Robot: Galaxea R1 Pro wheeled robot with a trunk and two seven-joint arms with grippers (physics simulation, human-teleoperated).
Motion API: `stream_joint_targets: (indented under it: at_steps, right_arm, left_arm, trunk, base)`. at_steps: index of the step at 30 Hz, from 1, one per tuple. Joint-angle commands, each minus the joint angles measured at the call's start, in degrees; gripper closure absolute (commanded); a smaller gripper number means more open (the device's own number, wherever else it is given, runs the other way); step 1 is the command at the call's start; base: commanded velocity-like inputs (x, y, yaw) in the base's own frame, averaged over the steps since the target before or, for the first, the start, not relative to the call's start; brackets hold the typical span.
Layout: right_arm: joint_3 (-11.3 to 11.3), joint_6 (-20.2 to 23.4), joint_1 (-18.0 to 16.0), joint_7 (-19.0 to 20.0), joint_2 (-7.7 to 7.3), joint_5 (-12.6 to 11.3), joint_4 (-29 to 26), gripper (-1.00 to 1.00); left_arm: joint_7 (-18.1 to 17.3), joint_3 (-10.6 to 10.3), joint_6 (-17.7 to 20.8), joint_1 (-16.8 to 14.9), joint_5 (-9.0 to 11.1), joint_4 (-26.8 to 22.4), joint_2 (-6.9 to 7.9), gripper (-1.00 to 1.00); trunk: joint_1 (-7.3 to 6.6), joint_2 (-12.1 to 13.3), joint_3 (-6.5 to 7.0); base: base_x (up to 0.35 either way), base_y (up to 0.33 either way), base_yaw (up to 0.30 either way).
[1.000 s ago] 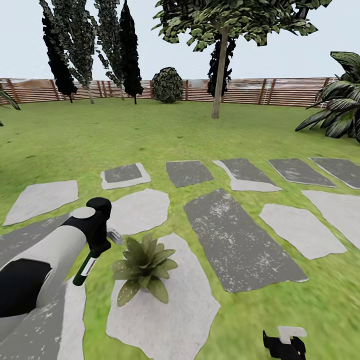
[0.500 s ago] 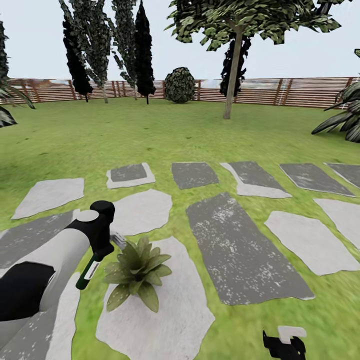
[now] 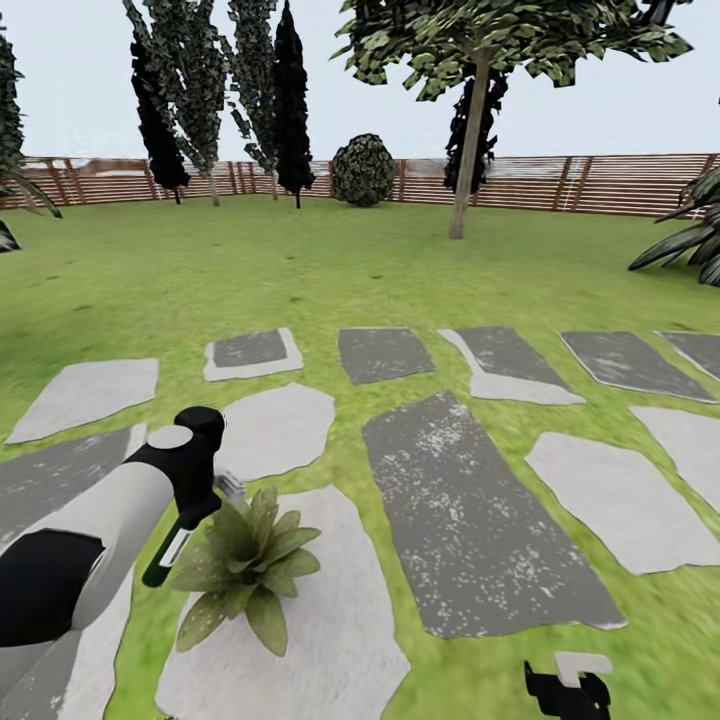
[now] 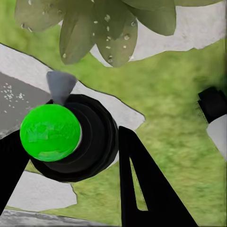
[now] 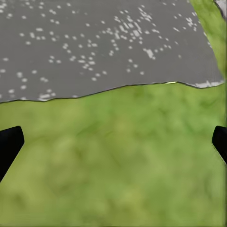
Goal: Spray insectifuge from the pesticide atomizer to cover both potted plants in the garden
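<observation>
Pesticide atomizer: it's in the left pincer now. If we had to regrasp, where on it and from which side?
Grip the pesticide atomizer across its slim middle, from the side, as the left pincer does now with a finger on either flank. The body is narrow and round, so the fingers span it easily. Keep off the green-capped end and the nozzle facing the potted plant.

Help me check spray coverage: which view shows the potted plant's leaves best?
The left wrist view: the potted plant has leaves close up with pale droplets on them, beyond the pesticide atomizer in the left gripper. The head view shows the whole rosette, too small for droplets. The right wrist view shows grass and stone.
</observation>
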Motion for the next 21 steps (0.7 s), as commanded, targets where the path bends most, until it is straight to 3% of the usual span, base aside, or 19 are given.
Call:
stream_joint_targets:
  at_steps: [1, 5, 11, 21]
  right_arm:
    - [0.50, -0.15, -0.01, -0.07, 0.02, -0.57, 0.01, -1.00]
    - [0.50, -0.15, -0.01, -0.07, 0.06, -0.57, 0.00, -1.00]
    - [0.50, -0.15, -0.01, -0.07, 0.13, -0.57, 0.03, -1.00]
    - [0.50, -0.15, -0.01, -0.07, 0.15, -0.58, 0.03, -1.00]
  left_arm:
    - [-0.55, -0.19, 0.60, 0.25, -0.35, -0.07, 0.08, 1.00]
    - [-0.55, -0.11, 0.60, 1.41, -0.36, -0.11, 0.52, 1.00]
    - [-0.55, -0.10, 0.54, 2.33, -0.32, -0.11, 3.91, 1.00]
    - [-0.55, -0.06, 0.50, 3.95, -0.36, -0.72, 4.46, 1.00]
  trunk:
    - [-0.01, -0.02, -0.08]
    - [-0.01, -0.02, -0.21]
    - [-0.01, -0.02, -0.43]
    - [-0.01, -0.02, -0.79]
  base:
    - [0.002, -0.271, 0.206]
    - [0.000, -0.272, 0.238]
    - [0.000, -0.270, 0.248]
    - [0.000, -0.239, 0.248]
